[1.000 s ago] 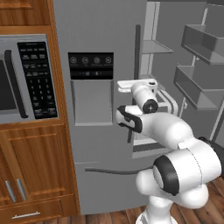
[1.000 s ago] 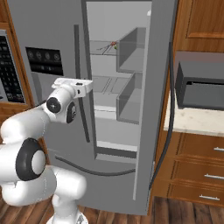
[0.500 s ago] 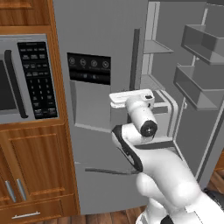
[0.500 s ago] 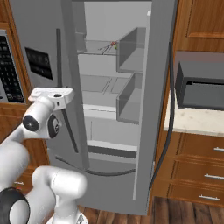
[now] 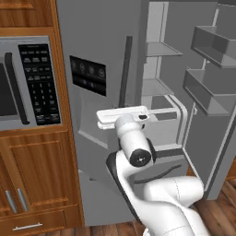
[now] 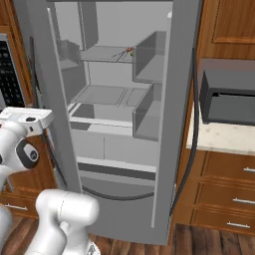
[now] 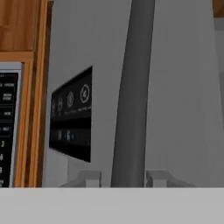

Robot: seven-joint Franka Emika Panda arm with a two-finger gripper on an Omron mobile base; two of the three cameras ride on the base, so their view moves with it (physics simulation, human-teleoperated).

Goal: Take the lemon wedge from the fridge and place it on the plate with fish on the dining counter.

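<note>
Lemon wedge [image 6: 131, 52], a tiny yellowish speck beside a small red item [image 6: 129, 49], lies on the fridge's [image 6: 182, 99] upper shelf [image 6: 104, 54]. It looks light, soft and slippery, best pinched gently across its flanks. Lower shelves hold nothing I can make out. The gripper's jaws are spread; the hand faces the left door's handle [image 7: 131, 92].

grey steel fridge [image 5: 101, 50], black dispenser panel [image 5: 87, 74], dark handle [image 7: 131, 96]
</note>
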